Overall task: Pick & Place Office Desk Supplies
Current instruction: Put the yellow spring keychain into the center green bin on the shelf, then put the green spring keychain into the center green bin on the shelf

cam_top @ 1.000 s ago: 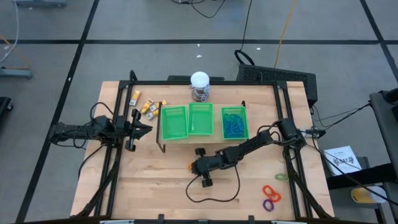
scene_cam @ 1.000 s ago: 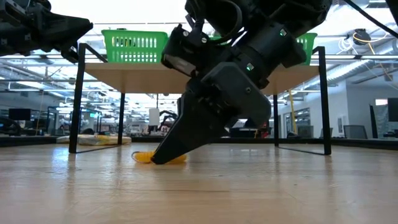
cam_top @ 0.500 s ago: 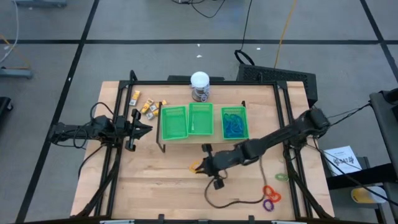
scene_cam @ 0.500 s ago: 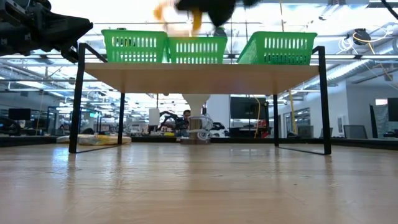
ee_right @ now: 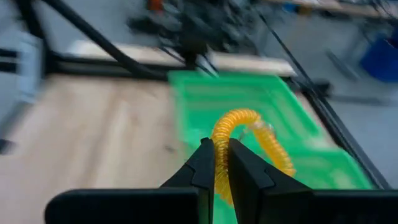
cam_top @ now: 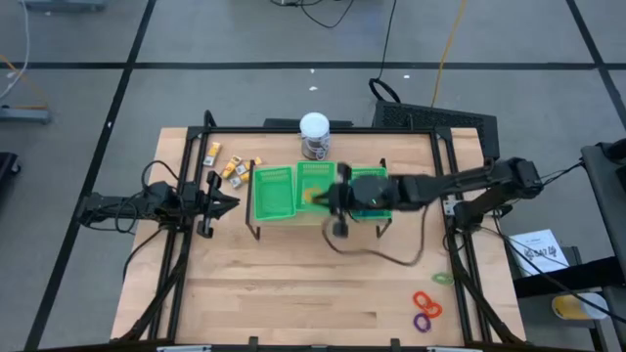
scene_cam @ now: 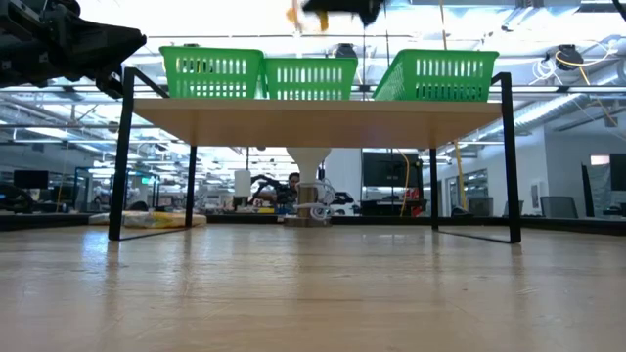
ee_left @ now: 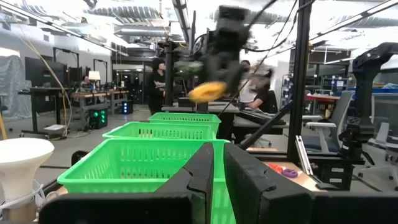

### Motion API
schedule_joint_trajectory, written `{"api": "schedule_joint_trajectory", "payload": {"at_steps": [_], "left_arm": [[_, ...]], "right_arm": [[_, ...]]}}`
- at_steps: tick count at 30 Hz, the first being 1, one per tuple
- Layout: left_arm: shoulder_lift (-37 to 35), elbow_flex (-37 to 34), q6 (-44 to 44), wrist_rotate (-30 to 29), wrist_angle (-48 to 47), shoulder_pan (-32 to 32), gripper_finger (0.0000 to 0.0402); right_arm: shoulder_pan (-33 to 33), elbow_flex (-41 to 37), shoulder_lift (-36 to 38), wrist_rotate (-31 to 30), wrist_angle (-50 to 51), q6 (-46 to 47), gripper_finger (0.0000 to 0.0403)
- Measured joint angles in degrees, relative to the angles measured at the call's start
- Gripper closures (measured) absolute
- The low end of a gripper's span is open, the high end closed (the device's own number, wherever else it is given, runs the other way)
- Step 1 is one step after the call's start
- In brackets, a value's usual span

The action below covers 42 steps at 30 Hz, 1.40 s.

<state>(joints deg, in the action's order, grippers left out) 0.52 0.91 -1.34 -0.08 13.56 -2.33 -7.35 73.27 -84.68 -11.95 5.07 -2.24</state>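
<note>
The orange ring [ee_right: 249, 146] was a coiled springy loop, see-through amber, and it was pinched between the fingers of my right gripper [ee_right: 222, 163], up in the air over the green tray [cam_top: 274, 193]. A sec before, it was down on the bare wood in front of the tray w/ my fingertips pressed on it; half a sec before, it was lifted but short of the tray. Then my right arm had swung across so the ring sat above the middle compartment, roughly at its centre. Low view only caught a blurry orange smear at the top edge, above the tray.

Left gripper [ee_left: 217, 163] hadn't budged, parked at the left side of the table w/ jaws shut on nothing, pointing along the tray.

Rest looked the same as before: blue loops [cam_top: 369, 193] in the right compartment, yellow-and-white blocks [cam_top: 231, 166] by the tray's left end, orange and purple rings [cam_top: 424, 310] near the front right corner, green ring [cam_top: 443, 278] a bit behind those, white-topped jar [cam_top: 314, 134] just behind the tray. People stood in the room bg.
</note>
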Motion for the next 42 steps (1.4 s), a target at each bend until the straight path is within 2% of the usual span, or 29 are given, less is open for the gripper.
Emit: {"api": "schedule_joint_trajectory", "payload": {"at_steps": [6,11,17,23,28,33,38,42], "left_arm": [[0.01,0.00,0.00,0.00,-0.02,0.00,0.0357],[0.01,0.00,0.00,0.00,-0.01,0.00,0.0357],[0.02,0.00,0.00,-0.02,0.00,0.00,0.0357],[0.02,0.00,0.00,0.00,-0.02,0.00,0.0357],[-0.01,0.00,-0.02,-0.02,0.02,-0.02,0.0357],[0.02,0.00,0.00,-0.02,-0.01,0.00,0.0357],[-0.01,0.00,0.00,-0.02,0.00,0.00,0.0357],[0.02,0.00,0.00,-0.02,0.00,-0.01,0.0357]], "right_arm": [[5.74,-0.04,0.10,-0.01,3.05,-0.44,0.0371],[6.99,-0.04,-0.08,0.13,5.15,-1.36,0.0302],[6.01,-0.04,0.07,0.20,7.42,-2.17,0.0221],[1.62,0.17,7.50,0.21,20.39,-0.70,0.0194],[-5.20,-0.01,15.62,0.19,33.26,9.35,0.0196],[-13.09,0.06,22.49,0.29,47.26,25.35,0.0206],[-21.45,-0.69,25.37,0.20,60.37,43.75,0.0219],[-27.13,-4.18,26.25,2.78,64.85,55.23,0.0229]]}}
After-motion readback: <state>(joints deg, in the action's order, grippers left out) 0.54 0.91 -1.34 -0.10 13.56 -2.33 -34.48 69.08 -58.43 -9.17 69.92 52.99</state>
